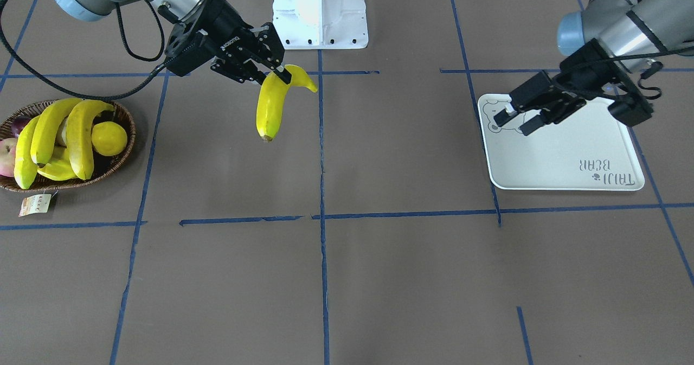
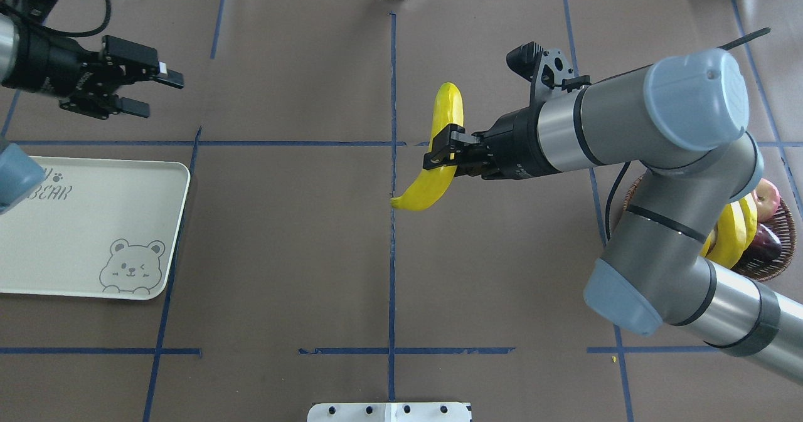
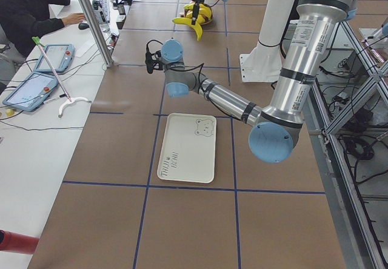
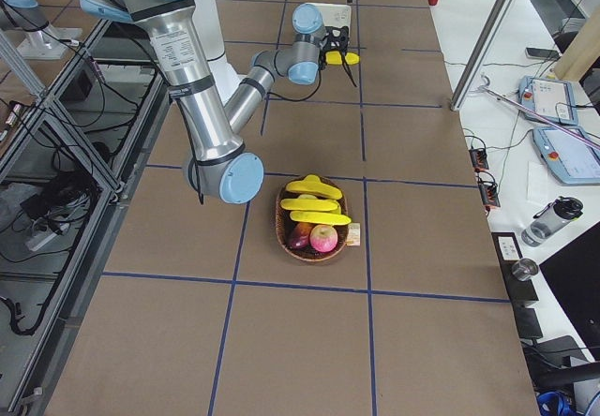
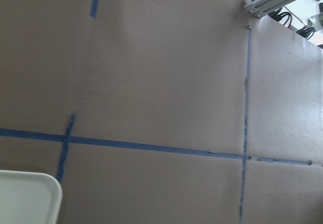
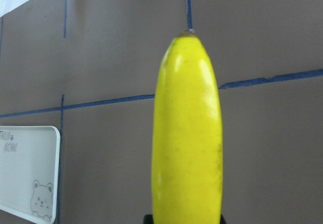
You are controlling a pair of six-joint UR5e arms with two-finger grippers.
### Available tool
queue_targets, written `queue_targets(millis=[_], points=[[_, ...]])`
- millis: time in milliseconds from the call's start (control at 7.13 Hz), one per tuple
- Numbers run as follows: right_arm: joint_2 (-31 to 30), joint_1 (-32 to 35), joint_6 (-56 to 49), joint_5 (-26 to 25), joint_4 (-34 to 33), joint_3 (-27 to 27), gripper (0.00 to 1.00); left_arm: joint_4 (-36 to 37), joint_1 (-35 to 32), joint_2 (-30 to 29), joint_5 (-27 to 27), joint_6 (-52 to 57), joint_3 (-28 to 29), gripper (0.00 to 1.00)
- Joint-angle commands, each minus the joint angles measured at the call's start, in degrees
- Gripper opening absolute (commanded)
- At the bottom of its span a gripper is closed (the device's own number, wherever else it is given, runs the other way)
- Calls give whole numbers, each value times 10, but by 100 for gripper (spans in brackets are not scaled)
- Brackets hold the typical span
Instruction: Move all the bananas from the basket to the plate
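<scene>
Brown taped table [image 2: 282, 253]: right gripper [image 2: 448, 153] pinches long yellow banana [image 2: 446, 105] aloft; left gripper [image 2: 160, 94] spread, white rectangular plate [image 2: 75, 246] below, nearby.

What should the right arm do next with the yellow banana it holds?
Probably carry the long curved yellow banana toward the open left hand, perhaps for a handover: the right hand grips it above mid-table, well short of the flat white rectangular plate near the left hand.
</scene>
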Motion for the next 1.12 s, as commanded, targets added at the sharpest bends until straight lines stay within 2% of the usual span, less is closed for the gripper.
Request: queue_targets(millis=[0,280,561,701,981], points=[[10,-32,4,-14,18,-5,2,-17,57,-76,5,-93,6,99],[30,-48,4,-14,17,-16,1,-14,101,-117,33,-113,4,99],[38,-55,6,-13,13,-18,1,-14,121,-132,56,-115,13,99],[49,-59,5,-13,11,-21,1,-14,157,-145,95,-117,13,99],[67,-62,7,-13,9,-35,1,-14,198,-156,139,-117,12,99]])
